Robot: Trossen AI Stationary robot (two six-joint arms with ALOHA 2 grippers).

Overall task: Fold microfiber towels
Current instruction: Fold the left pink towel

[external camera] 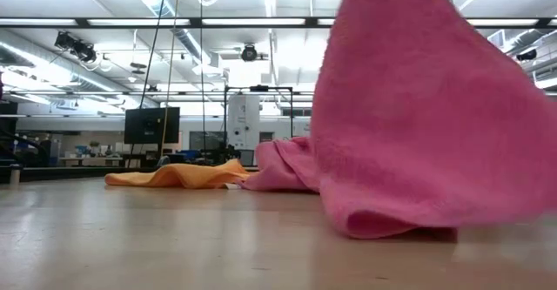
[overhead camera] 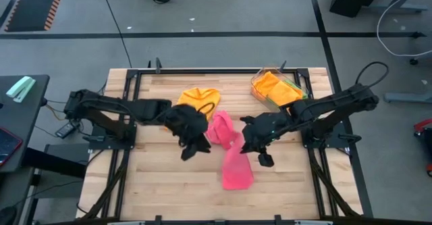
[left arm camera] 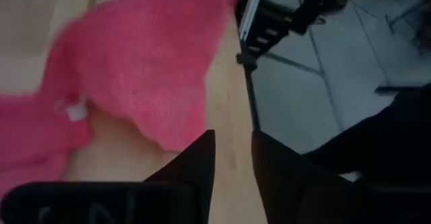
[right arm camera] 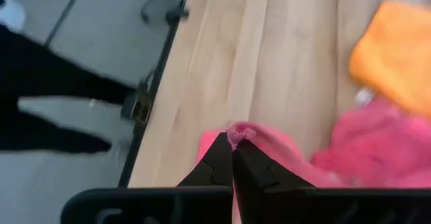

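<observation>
A pink microfiber towel (overhead camera: 229, 151) lies crumpled at the table's middle, and its right part is raised into a peak. My right gripper (overhead camera: 244, 142) is shut on that peak (right arm camera: 237, 131). My left gripper (overhead camera: 199, 146) hovers just left of the towel. Its fingers (left arm camera: 202, 153) stand slightly apart, with bare wood showing between them and the towel's edge (left arm camera: 168, 140) just ahead, untouched. An orange towel (overhead camera: 199, 100) lies flat on the table behind the pink one. My right gripper pinches a small bunched bit of the pink towel's edge (right arm camera: 237, 131) between its two fingertips; one layer or several, I cannot tell. The fingers slant down from the table's right. The cloth drapes below them, its lower fold (external camera: 392, 225) resting on the table.
A clear tray (overhead camera: 300, 83) at the far right corner holds orange, yellow and green cloths. The near half of the wooden table (overhead camera: 169, 191) is bare around the pink towel. Black frame rails (overhead camera: 125, 151) run along both sides beside the arm bases.
</observation>
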